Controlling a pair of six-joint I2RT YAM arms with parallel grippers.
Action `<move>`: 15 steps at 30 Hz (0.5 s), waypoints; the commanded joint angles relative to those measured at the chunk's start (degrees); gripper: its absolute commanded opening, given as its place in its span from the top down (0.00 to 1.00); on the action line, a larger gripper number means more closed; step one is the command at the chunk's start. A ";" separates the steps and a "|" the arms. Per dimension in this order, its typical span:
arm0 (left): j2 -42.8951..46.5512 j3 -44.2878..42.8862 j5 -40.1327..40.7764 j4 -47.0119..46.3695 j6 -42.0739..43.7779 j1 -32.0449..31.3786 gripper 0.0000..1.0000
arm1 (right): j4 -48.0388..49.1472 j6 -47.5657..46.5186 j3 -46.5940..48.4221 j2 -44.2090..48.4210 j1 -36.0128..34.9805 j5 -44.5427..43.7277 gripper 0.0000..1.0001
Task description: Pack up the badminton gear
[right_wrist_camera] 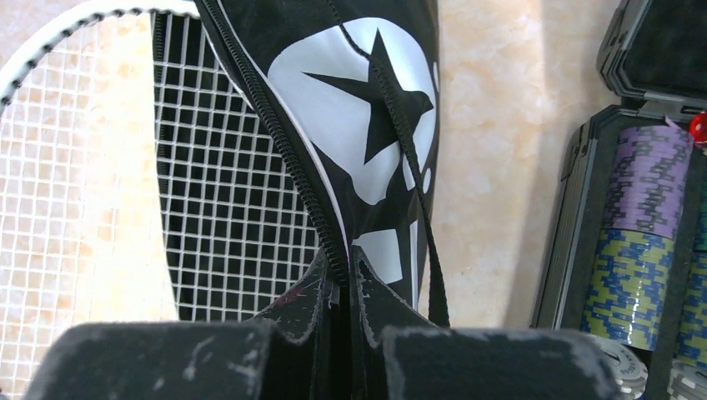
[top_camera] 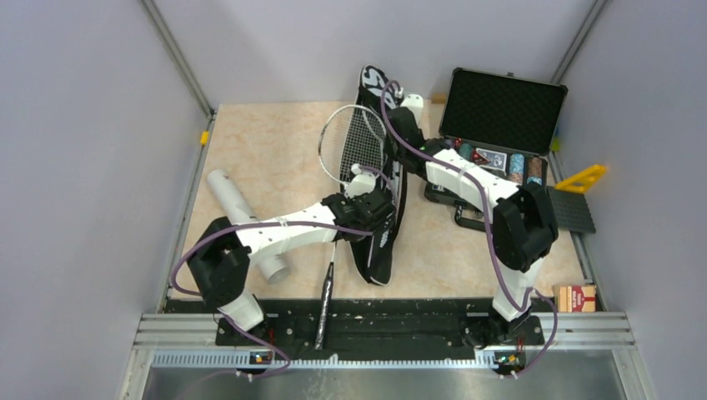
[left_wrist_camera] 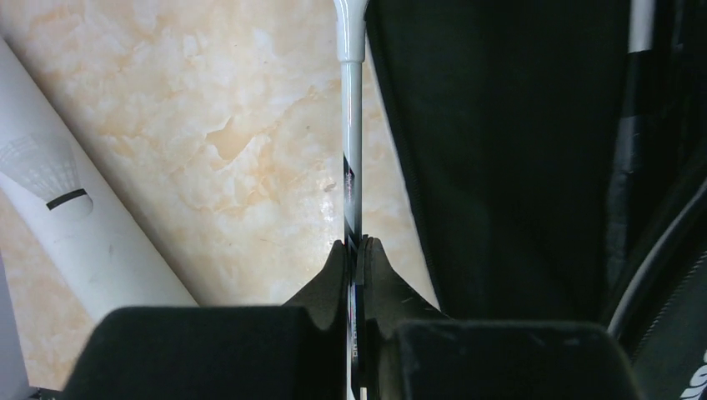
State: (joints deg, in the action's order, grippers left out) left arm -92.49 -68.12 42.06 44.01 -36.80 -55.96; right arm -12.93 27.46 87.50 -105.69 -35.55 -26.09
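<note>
Top camera: shows racket point(top_camera: 352, 148) head at centre far, overlapping black bag point(top_camera: 379, 250) just right; white tube point(top_camera: 229, 196) at near left. Left wrist: shows left gripper point(left_wrist_camera: 354, 246) clamped tight on the racket shaft (black bag just beside, right). Right wrist: shows right gripper point(right_wrist_camera: 340, 258) pinching the black bag's zipper edge, above racket strings.

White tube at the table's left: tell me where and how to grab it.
Grip the white tube across its round body, on the far half, from above, jaws straddling its width. It lies flat on the table, slanting far-left, and the left arm crosses over its middle, so likely the far stretch is freer.
</note>
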 commanded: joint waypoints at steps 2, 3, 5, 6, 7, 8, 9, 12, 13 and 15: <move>-0.40 -3.46 3.30 -1.84 1.44 -1.27 1.00 | 6.78 -0.29 -0.69 1.08 0.31 2.77 1.00; -0.10 -3.38 3.18 -2.13 1.53 -1.44 1.00 | 6.92 -0.37 -0.81 1.03 0.35 2.99 1.00; 0.63 -2.59 3.10 -3.52 3.34 -2.04 1.00 | 7.27 -0.40 -1.16 1.09 0.59 4.56 1.00; 0.86 -2.25 2.74 -4.50 4.10 -2.19 1.00 | 7.56 -0.32 -1.36 1.22 0.76 5.42 1.00; 0.83 -2.09 2.14 -5.12 4.88 -2.21 1.00 | 7.90 -0.13 -1.73 1.42 0.89 6.08 1.00; 0.32 -2.15 1.62 -5.51 5.62 -2.17 1.00 | 8.80 -0.05 -2.43 1.71 0.92 6.56 1.00; -0.34 -2.58 1.37 -5.55 5.97 -2.17 1.00 | 9.56 -0.11 -2.99 2.10 0.98 7.13 1.00; -3.79 -5.40 1.57 -4.69 6.14 -2.21 1.00 | 12.24 -0.34 -5.35 3.43 1.01 9.65 1.00; -5.13 -6.77 1.68 -4.41 6.28 -2.21 1.00 | 14.05 -0.53 -6.57 3.97 1.00 11.33 1.00; -7.15 -8.86 2.28 -5.08 7.42 -2.13 1.00 | 17.85 -0.89 -9.72 5.52 1.01 16.14 1.00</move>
State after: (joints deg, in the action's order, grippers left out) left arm -96.20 -71.57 42.89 41.58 -31.97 -57.76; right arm -4.45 27.03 81.56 -105.27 -34.94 -18.28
